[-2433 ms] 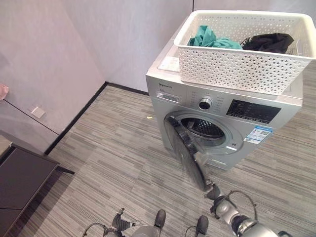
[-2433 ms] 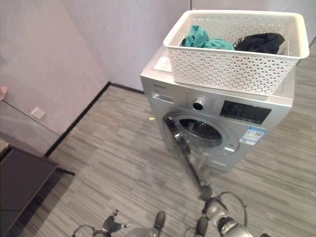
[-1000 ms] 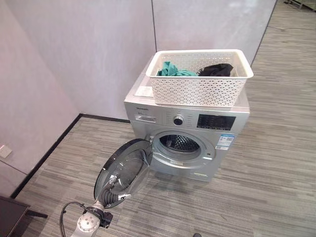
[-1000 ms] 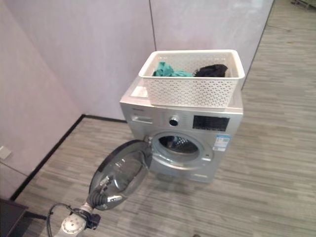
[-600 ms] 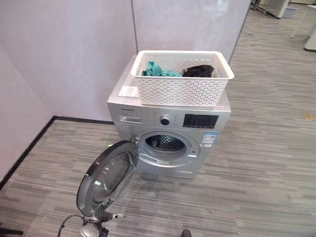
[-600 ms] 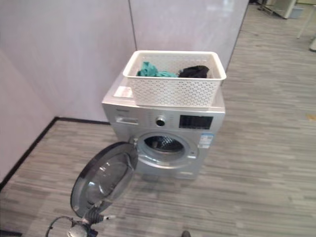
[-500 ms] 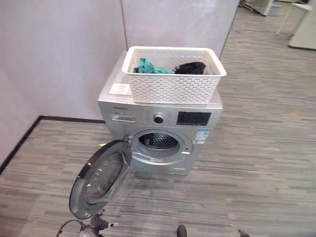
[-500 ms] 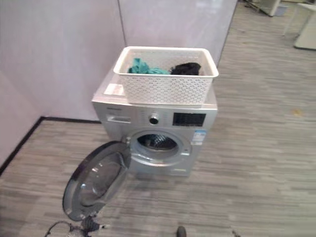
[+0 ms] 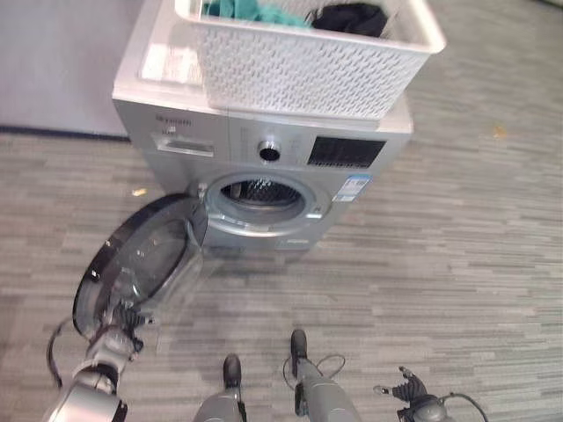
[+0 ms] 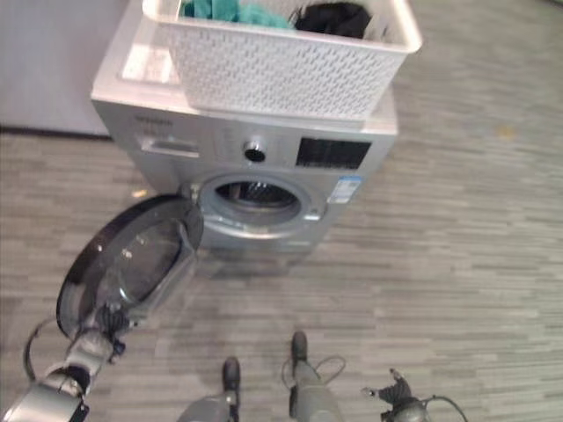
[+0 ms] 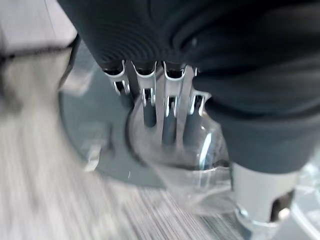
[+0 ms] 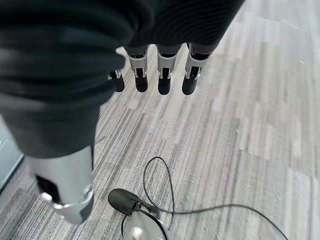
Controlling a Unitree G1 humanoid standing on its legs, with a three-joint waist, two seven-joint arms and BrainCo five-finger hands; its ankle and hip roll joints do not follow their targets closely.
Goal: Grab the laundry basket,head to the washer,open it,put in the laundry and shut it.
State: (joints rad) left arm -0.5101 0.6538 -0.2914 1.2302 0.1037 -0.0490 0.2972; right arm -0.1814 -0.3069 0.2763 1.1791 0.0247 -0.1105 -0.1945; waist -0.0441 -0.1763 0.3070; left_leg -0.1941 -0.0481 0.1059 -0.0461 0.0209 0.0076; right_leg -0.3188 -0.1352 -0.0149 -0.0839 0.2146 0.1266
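A white lattice-sided laundry basket sat on top of the silver front-loading washer at the upper centre of the frame, holding a teal garment and a black garment side by side. Below the washer's dial and dark control panel, the drum opening stood uncovered, with the round glass door swung wide toward the lower left of the frame, over the grey striped floor. My left hand was at the door's lower edge; in the wrist view its fingers reached straight out against the clear bulge of the glass, uncurled. My right hand hung at the lower right of the frame, well apart from the washer, its fingers relaxed and holding nothing above the floor.
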